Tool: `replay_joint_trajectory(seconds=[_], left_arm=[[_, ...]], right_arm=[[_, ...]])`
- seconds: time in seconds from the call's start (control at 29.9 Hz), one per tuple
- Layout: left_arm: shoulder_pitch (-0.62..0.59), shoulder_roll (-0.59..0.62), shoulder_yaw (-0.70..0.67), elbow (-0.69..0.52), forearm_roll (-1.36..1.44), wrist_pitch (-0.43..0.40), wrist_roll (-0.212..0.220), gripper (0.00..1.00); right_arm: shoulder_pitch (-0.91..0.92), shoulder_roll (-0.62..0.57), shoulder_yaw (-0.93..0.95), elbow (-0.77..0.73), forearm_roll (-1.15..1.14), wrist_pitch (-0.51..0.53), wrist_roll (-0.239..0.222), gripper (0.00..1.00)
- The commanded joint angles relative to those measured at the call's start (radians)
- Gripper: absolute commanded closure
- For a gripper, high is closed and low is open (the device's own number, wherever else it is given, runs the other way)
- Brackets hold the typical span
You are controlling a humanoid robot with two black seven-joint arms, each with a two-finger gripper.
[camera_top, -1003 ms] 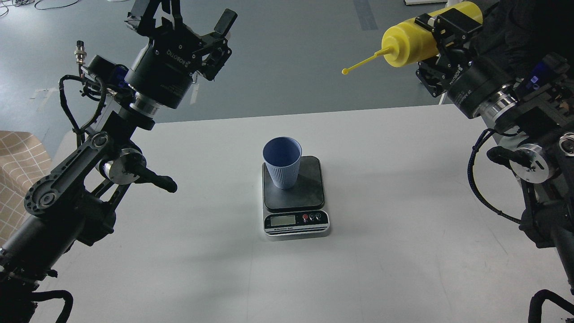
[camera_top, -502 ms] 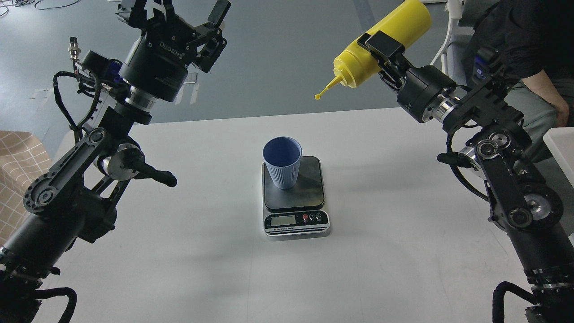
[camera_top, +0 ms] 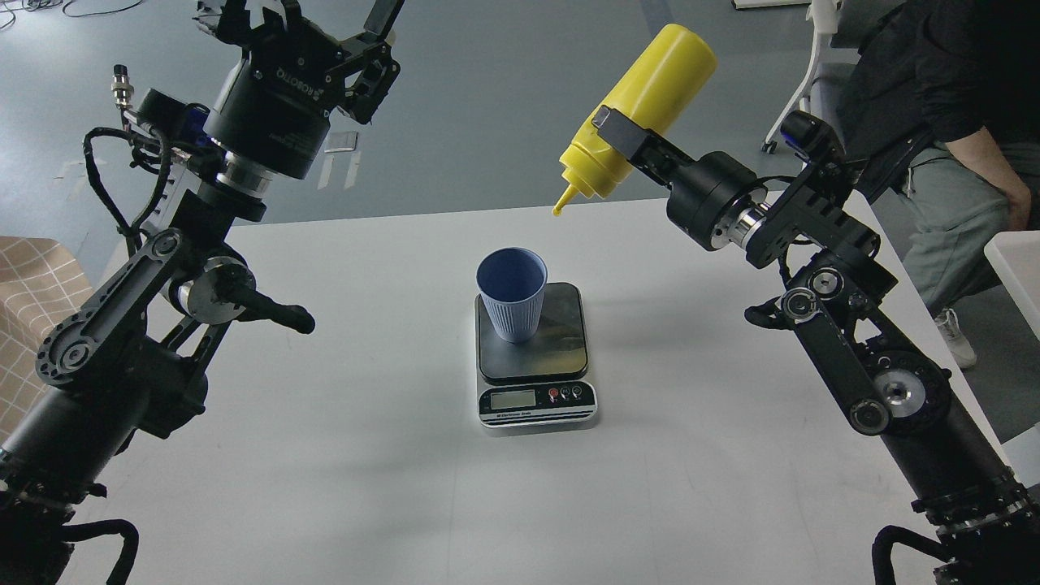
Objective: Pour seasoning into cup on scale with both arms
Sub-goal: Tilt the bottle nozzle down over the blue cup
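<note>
One white table (camera_top: pixel 731 487) fills the lower part of the frame, and on it, at the centre, one scale (camera_top: pixel 535 357) is set with its display and small buttons toward the bottom edge. One blue ribbed cup (camera_top: pixel 511 294) is stood upright on the left part of the scale's dark platform, its mouth open upward; nothing can be made out inside it.

One yellow seasoning bottle (camera_top: pixel 638 110) is held in the upper centre-right of the frame, tilted steeply with its base up and to the right and its cone nozzle pointing down and to the left. The nozzle tip is seen above and slightly right of the cup, well apart from its rim. The bottle is clamped around its lower body by the right gripper (camera_top: pixel 621 138), whose fingers are closed against the yellow plastic; the right arm runs from there down to the lower right corner.

Two black arms are counted in all. The left arm rises from the lower left corner to the upper left of the frame, where the left gripper (camera_top: pixel 305 16) is raised high, partly cut by the top edge. Its fingers are spread apart and nothing is held between them; it is well apart from the cup, the scale and the bottle.

At the right edge one seated person (camera_top: pixel 951 106) in dark clothing is partly seen. At the left edge a piece of beige checked cloth (camera_top: pixel 28 301) is visible beside the table.
</note>
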Motion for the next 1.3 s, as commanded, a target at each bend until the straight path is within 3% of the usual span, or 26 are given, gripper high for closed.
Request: replay_joint_trajectory(seconds=[0.0,0.2,0.97,1.1,1.17,1.24,1.27], left_arm=[[0.0,-0.001,-0.003,-0.002,0.0,0.0,0.0,0.02],[0.0,-0.001,-0.013,-0.002,0.0,-0.002,0.0,0.02],[0.006,-0.007,-0.015,-0.002,0.0,-0.003,0.0,0.02],[0.006,-0.01,-0.013,-0.003,0.0,-0.003,0.0,0.02],[0.006,-0.012,-0.012,-0.003,0.0,-0.003,0.0,0.02],[0.006,-0.024,-0.006,-0.002,0.001,-0.003,0.0,0.02],[0.006,-0.026,-0.004,-0.003,0.003,-0.003,0.0,0.02]], right_arm=[[-0.001,0.0,-0.025,-0.007,-0.071,-0.028,0.023,0.96],[-0.006,-0.002,-0.045,-0.011,-0.175,-0.061,0.067,0.96],[-0.001,0.0,-0.117,-0.056,-0.177,-0.159,0.068,0.96],[0.014,0.0,0.027,-0.056,-0.075,-0.14,0.019,0.95],[0.019,0.0,0.107,-0.048,0.091,-0.12,-0.079,0.94],[0.037,0.0,0.154,-0.027,0.36,-0.133,-0.231,0.94],[0.04,0.0,0.161,-0.01,0.422,-0.144,-0.262,0.94]])
